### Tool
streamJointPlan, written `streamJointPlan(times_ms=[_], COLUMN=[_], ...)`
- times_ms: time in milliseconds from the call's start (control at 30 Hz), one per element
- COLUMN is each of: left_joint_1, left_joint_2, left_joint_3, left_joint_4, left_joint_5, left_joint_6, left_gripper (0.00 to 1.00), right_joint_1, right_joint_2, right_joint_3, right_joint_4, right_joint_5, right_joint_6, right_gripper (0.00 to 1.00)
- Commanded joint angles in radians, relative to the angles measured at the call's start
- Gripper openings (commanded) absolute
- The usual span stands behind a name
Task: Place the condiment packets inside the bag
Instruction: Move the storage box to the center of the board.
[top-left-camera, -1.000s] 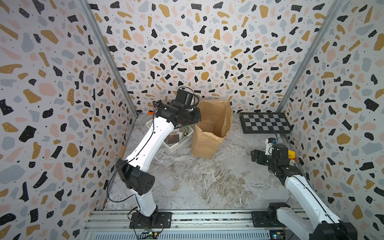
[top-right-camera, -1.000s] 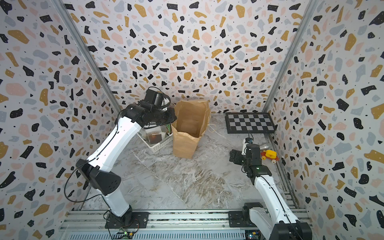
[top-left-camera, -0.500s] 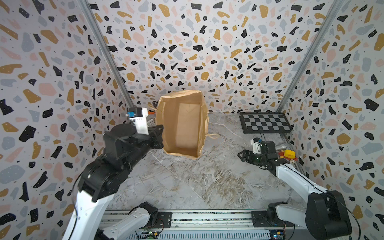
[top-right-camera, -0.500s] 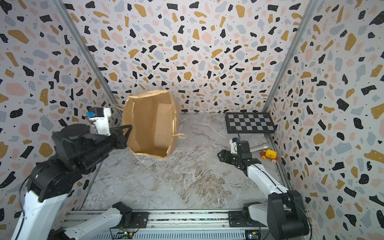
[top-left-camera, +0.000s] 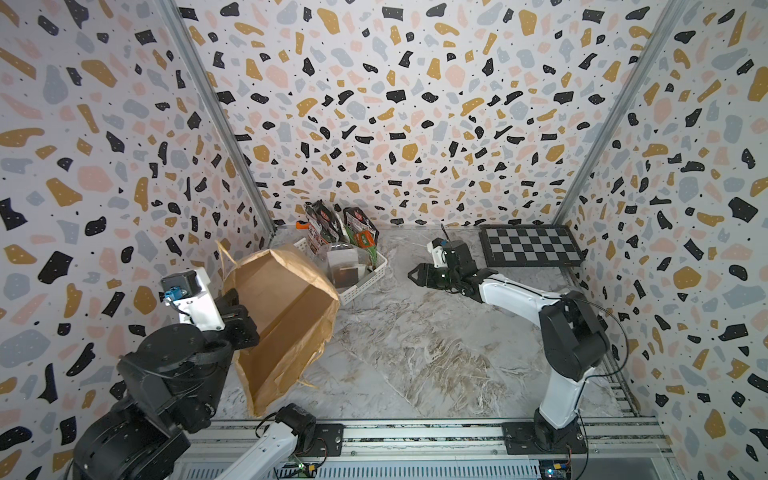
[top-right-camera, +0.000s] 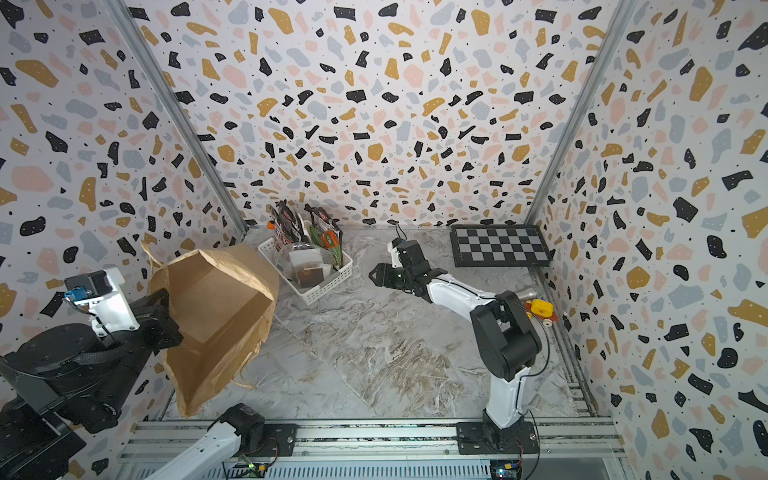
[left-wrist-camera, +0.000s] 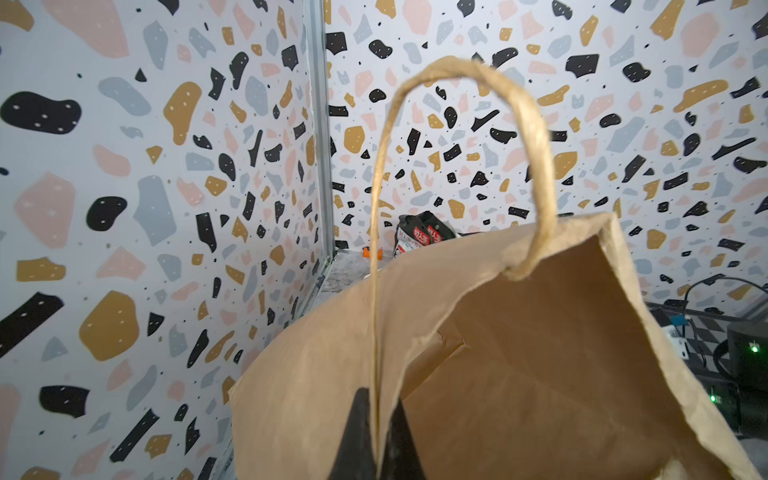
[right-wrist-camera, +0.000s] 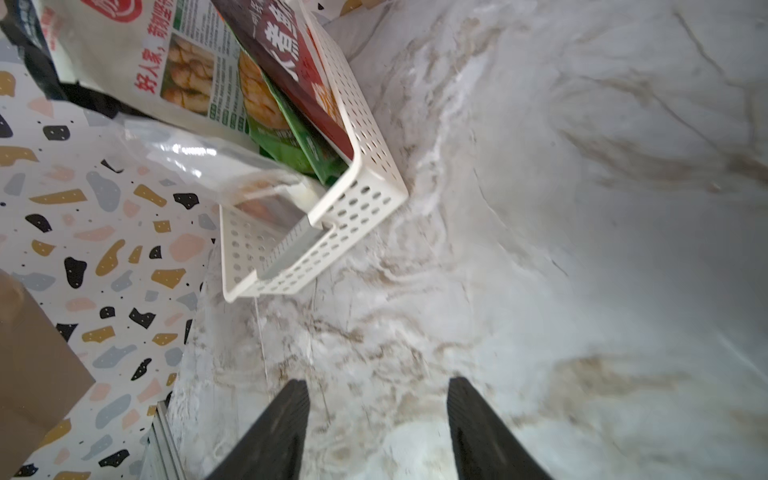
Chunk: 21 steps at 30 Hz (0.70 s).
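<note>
Left end effector (left-wrist-camera: 378, 405) is clamped on the bag (top-left-camera: 282, 316) at the rim, with the twine handle (left-wrist-camera: 536, 158) running between the fingers. The bag sits tilted at 8 o'clock on the desk (top-left-camera: 415, 353), mouth up and toward 4 o'clock. It looks empty. I can't tell if its bottom touches the desk.

Right end effector (right-wrist-camera: 378, 384) has jaws apart and nothing in them. It's low over the desk, just at 3 o'clock of the basket (top-left-camera: 365, 278).

The packets (top-left-camera: 332, 226) all stand in the basket at 11 o'clock.

My read: first pick.
- Take the clear pouch (top-left-camera: 343, 259) at the basket's 5 o'clock end. It stands above the wall.
- Come in over the wall, pinch the top edge, and lift straight up so the basket doesn't drag.
- The film is glossy and probably slippery, so bite deep.
- Left side: hold the mouth open and steady.
</note>
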Motion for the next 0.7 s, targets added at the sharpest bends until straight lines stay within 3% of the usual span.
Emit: streamJointPlan(times_ms=[0,300,667], left_joint_1=[0.001,0.001,0.001], left_joint_2=[-0.008,-0.033,-0.05], left_joint_3=[-0.012,-0.017,-0.059], left_joint_4=[-0.022,-0.046,-0.061], left_joint_5=[-0.05,-0.04,-0.012], left_joint_6=[0.025,0.049,0.055], left_gripper=[0.0,0.0,0.0], right_joint_1=[0.009,0.038,0.061], right_joint_2=[0.121,0.385,0.531], right_joint_3=[0.153,0.469,0.651], right_joint_4=[-0.014,0.023,-0.017], right_joint_5=[0.005,-0.022,-0.003], right_joint_6=[0.068,0.154,0.214], right_gripper=[0.55,0.5,0.47])
